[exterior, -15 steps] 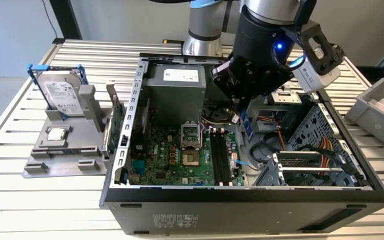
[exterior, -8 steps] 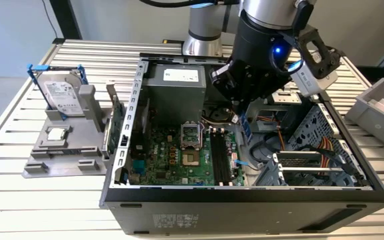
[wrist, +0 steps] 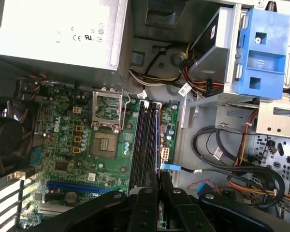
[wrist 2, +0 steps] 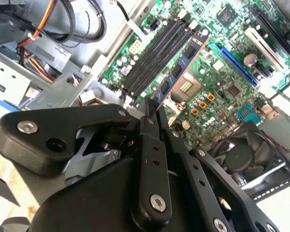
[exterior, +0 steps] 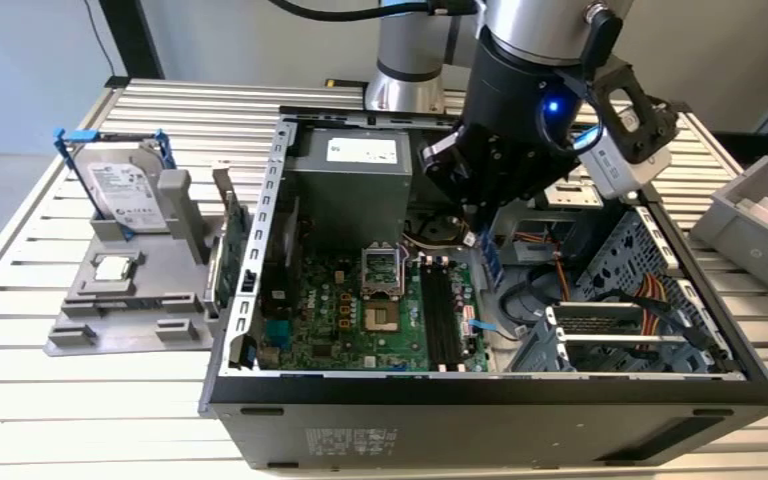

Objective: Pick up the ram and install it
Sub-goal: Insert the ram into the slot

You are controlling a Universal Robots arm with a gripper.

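Ram (wrist 2: 181, 71) rides edge-on in the claw (wrist 2: 156, 110), jaws pinched down to a sliver around it; it hangs just over the black slots (wrist: 144, 140) inside the case (exterior: 491, 420); pickup looks done, seating not yet.

Arm (exterior: 534, 25): silver-grey cylindrical segments, with a black cable (exterior: 337, 12) looping off above the gripper.
Wrist housing (exterior: 511, 110): glossy black, directly behind the gripper, carrying a small blue light (exterior: 554, 103).
Camera box (exterior: 620, 165): grey, on an open black bracket (exterior: 635, 100) beside the wrist.
Gripper (wrist 2: 155, 105): matte black linkage of rounded plates.
Fingers (wrist 2: 147, 140): narrow flat black bars with small holes.
Screws (wrist 2: 27, 127): silver, hex-socket, set at the link pivots.
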